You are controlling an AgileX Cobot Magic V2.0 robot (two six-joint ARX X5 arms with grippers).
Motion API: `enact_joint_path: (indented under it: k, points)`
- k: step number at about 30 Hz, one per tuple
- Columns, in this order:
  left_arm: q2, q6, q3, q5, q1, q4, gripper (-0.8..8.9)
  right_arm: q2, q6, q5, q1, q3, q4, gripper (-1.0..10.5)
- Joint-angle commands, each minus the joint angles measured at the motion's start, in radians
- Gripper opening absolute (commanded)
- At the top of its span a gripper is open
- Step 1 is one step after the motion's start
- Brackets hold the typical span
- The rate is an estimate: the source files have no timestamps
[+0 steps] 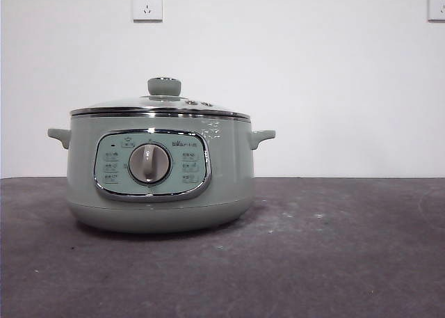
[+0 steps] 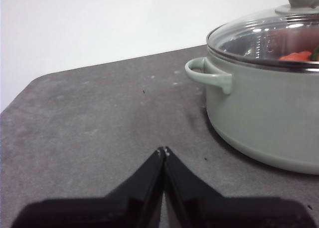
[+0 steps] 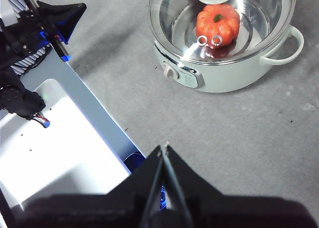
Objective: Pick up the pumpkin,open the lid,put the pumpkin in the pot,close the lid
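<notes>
We see a dark grey, faintly speckled table (image 1: pixel 348 262) carrying just one thing directly on its surface — the pot (image 1: pixel 222 186), sitting flat toward one side with its control panel facing the front view — and bare tabletop beside it.

This looks like a robot test lab rather than a kitchen. A dark grey, scuffed table (image 1: pixel 334 262) stands against a bare white wall (image 1: pixel 313 74) with two plain power sockets (image 1: pixel 147 5). Beside the table sits a pale metal equipment base (image 3: pixel 65 153) with blue edging, exposed wiring and black arm hardware (image 3: pixel 35 23). A lone cooker (image 1: pixel 160 172) rests on the table.
</notes>
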Motion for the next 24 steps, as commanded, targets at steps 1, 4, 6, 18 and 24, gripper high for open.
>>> enact_joint_path:
  k: [1,4,6,18,24]
  points:
    - [-0.024,-0.014,-0.021,-0.003,0.004,-0.001,-0.04,-0.003,0.006,0.002,0.000,0.000,-0.005,0.0]
    - [-0.050,-0.014,-0.027,-0.003,0.004,-0.035,-0.04,-0.003,0.006,0.002,0.000,0.000,-0.005,0.0]
    - [-0.061,-0.014,-0.027,-0.003,0.004,-0.058,-0.04,-0.003,0.006,0.002,0.000,0.000,-0.005,0.0]
    - [-0.060,-0.021,-0.026,0.001,0.003,-0.094,-0.03,-0.003,0.006,0.002,0.000,0.000,-0.005,0.0]
    - [-0.060,-0.021,-0.026,0.001,0.003,-0.094,-0.04,-0.003,0.006,0.002,0.000,0.000,-0.005,0.0]
